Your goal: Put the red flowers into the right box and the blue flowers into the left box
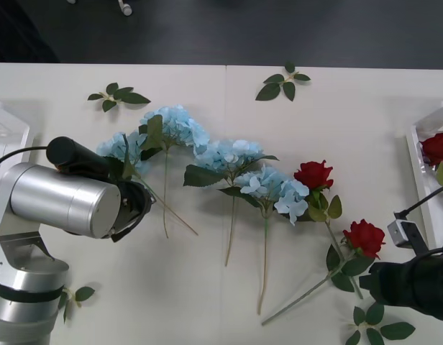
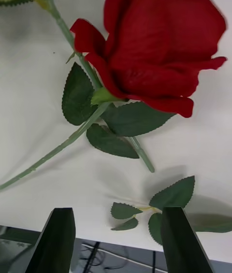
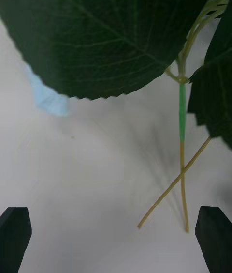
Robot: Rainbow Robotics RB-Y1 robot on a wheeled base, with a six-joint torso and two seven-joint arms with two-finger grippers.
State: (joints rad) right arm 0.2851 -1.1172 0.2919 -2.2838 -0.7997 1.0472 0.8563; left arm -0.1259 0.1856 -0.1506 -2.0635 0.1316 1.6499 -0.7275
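Grippers both hang spread: bring your left gripper down squarely over the crossed stems of the blue flowers mid-table, while your right gripper centres on the near rose stem.

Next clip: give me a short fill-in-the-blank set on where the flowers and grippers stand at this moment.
1. The number of blue flowers lying on the table is ____.
2. The right box already holds one ____ flower.
3. The left gripper hovers over crossing stems with its fingers ____.
4. The right gripper, open, faces a red ____.

Missing words: four; red; open; rose
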